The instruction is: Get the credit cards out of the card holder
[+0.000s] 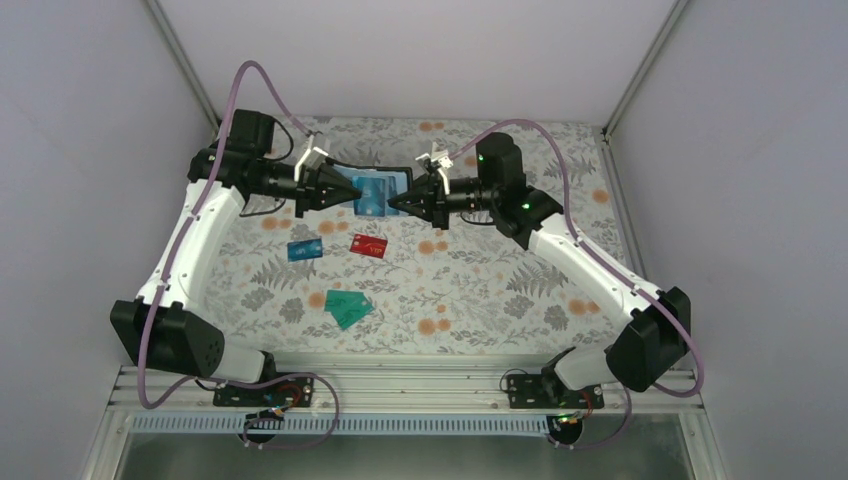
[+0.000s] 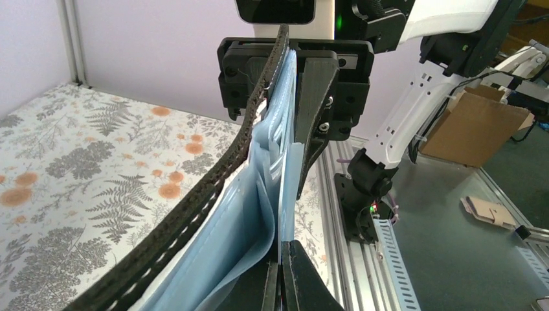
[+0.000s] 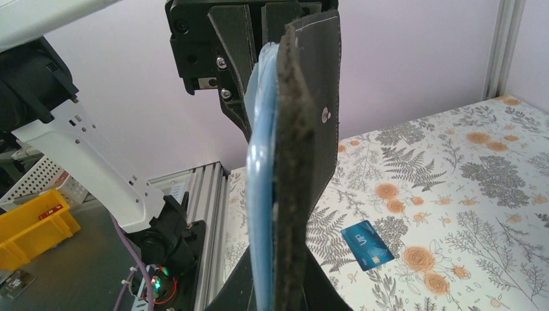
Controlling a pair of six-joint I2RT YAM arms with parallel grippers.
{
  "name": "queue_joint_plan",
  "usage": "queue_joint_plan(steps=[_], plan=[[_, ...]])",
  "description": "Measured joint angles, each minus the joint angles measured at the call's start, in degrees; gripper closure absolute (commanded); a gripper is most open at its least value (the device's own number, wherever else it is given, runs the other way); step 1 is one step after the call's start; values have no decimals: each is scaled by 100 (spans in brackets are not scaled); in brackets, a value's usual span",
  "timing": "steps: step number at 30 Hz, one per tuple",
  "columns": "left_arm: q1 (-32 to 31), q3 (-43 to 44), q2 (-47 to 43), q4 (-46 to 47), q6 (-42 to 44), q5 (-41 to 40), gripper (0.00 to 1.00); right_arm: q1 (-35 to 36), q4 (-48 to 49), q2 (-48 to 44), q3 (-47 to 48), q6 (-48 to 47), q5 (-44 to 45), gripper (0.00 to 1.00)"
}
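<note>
red card reads "VIP", blue card (image 3: 368,245) markings blurred

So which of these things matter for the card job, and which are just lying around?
Job: card holder, gripped by left gripper and right gripper; blue card; red card; two teal cards.
Lying about: cardboard box; yellow bin.

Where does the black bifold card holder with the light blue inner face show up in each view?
Top external: black bifold card holder, upper centre, spread open.
Left wrist: centre, rising from bottom left.
Right wrist: centre, upright, edge-on.
Shared landmark: fern-and-flower patterned table cover, in all three.
</note>
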Motion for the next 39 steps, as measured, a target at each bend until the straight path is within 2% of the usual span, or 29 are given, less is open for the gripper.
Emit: queue_joint_plan(steps=[18,24,30,34,39], plan=[[-7,15,26,232,-146,-125,98,-234,-74,0,-2,-55,-133,96],[125,28,120,354,-330,-461,98,-748,-140,-122,-293,-68,-153,96],[114,31,166,374,-367,-608,98,-807,-188,-229,-391,-157,-236,96],[109,258,181,116,-87,-1329,98,-951,-251,-229,-396,-151,-173,96],[184,533,177,-275,809,-3663,98,-1360,-378,-181,-398,-76,33,96]])
